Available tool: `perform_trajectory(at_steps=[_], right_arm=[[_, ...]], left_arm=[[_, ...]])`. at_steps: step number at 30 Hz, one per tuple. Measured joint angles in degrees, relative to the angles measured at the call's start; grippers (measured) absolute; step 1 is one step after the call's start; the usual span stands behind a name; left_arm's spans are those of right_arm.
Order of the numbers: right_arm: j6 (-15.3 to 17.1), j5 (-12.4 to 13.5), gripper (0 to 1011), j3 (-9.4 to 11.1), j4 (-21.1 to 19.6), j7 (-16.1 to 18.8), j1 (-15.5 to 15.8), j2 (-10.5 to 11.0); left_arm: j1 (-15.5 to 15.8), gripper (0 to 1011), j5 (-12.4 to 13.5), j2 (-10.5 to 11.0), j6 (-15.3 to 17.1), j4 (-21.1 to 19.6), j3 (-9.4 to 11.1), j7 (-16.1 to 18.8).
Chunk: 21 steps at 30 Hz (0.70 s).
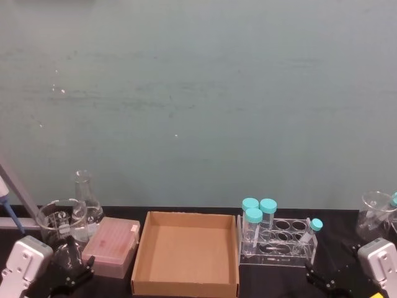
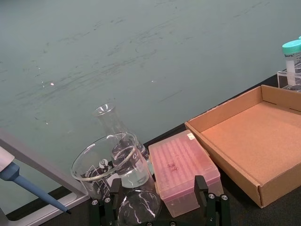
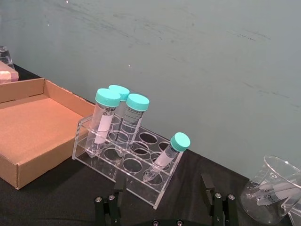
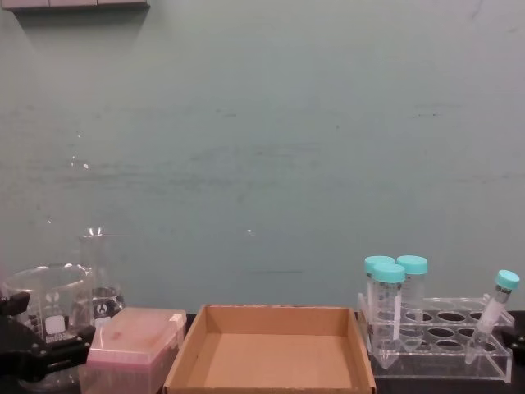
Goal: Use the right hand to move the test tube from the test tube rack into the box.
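The test tube (image 3: 164, 157) leans in the end hole of the test tube rack (image 3: 96, 157), at the end nearest the surface's (image 3: 56, 200) right edge, its teal cap tipped up and to the right. The right hand (image 3: 162, 182) hovers low on the near side of the rack, apart from it, with the tube just ahead of it and roughly between the lines of its two fingers, which are spread wide and grip nothing. In the head view this hand (image 1: 322, 279) is cut off at the lower right corner, so little more than its pale housing and dark finger parts shows. The tube's conical tip is seen through the clear acrylic, and whether it touches the rack's base is hard to make out. Three wider teal-capped tubes (image 3: 107, 120) stand upright at the rack's other end, beside the box (image 3: 11, 174), which sits mid-surface. The left hand (image 2: 157, 186) rests near the surface's left end, fingers apart.
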State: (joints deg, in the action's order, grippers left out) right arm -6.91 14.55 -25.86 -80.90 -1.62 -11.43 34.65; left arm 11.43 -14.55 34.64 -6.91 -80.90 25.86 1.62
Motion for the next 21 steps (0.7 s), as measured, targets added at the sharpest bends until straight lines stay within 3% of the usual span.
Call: perform_trajectory(at_steps=[21], right_arm=[[0.01, 0.01, 1002, 0.06, 0.00, 0.06, 0.00, -0.04]], left_arm=[[0.00, 1000, 0.00, 0.00, 0.00, 0.00, 0.00, 0.00]])
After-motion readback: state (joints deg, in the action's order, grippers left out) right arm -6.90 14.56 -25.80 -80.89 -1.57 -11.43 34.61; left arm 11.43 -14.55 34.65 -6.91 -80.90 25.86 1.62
